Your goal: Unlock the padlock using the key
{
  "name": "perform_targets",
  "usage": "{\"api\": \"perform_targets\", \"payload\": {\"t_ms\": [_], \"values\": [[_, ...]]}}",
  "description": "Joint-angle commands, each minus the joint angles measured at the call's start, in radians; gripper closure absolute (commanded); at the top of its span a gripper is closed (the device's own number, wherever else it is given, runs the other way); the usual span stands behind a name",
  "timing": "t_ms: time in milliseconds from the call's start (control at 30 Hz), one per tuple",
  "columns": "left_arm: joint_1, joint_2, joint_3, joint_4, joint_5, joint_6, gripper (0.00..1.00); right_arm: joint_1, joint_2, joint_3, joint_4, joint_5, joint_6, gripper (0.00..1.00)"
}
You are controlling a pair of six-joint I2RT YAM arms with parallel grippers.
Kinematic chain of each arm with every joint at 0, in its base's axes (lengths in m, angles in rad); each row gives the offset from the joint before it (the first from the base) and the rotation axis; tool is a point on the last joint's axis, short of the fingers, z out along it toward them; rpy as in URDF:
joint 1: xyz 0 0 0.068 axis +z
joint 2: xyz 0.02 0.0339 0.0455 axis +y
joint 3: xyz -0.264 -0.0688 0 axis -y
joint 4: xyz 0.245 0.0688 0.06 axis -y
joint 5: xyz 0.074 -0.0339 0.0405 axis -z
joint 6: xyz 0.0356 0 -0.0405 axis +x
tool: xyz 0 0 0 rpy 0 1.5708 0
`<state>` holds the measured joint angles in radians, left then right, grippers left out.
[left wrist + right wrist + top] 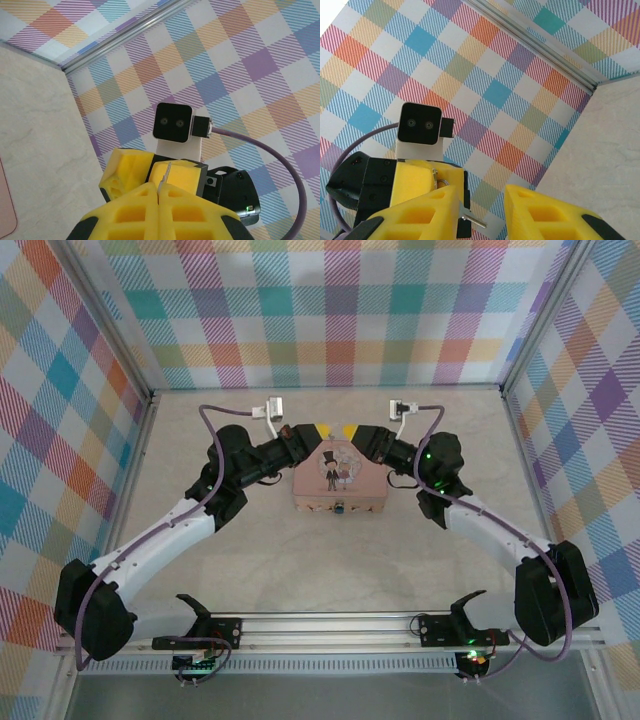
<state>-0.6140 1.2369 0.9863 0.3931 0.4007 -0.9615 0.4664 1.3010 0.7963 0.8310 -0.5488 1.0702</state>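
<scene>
Top external view: my left gripper (321, 430) hovers over the far edge of the pink tin (338, 475), clenched on a thin silver key (164, 177). The tiny blue padlock (341, 507) sits at the tin's near side, apart from both tips. My right gripper (348, 430) faces the left, fingers (547, 215) spread and holding nothing.

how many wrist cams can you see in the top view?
2. The left wrist camera sits above and left of the pink tin; the right wrist camera sits above and right of it. Both are in plain sight, and nothing suggests a hidden third.
</scene>
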Motion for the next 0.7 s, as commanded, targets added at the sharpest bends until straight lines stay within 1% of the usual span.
{"api": "perform_targets", "payload": {"t_ms": [0,433,667], "values": [[-0.015,-0.026,-0.001,0.004,-0.014,0.004,1.0,0.008,-0.031,0.0,0.092,-0.004,0.011,0.69],[-0.019,-0.011,-0.008,0.039,0.004,-0.02,1.0,0.033,0.035,0.081,0.126,-0.043,0.035,0.68],[-0.021,-0.01,-0.015,0.042,0.001,-0.022,1.0,0.039,0.051,0.103,0.12,-0.046,0.036,0.73]]}}
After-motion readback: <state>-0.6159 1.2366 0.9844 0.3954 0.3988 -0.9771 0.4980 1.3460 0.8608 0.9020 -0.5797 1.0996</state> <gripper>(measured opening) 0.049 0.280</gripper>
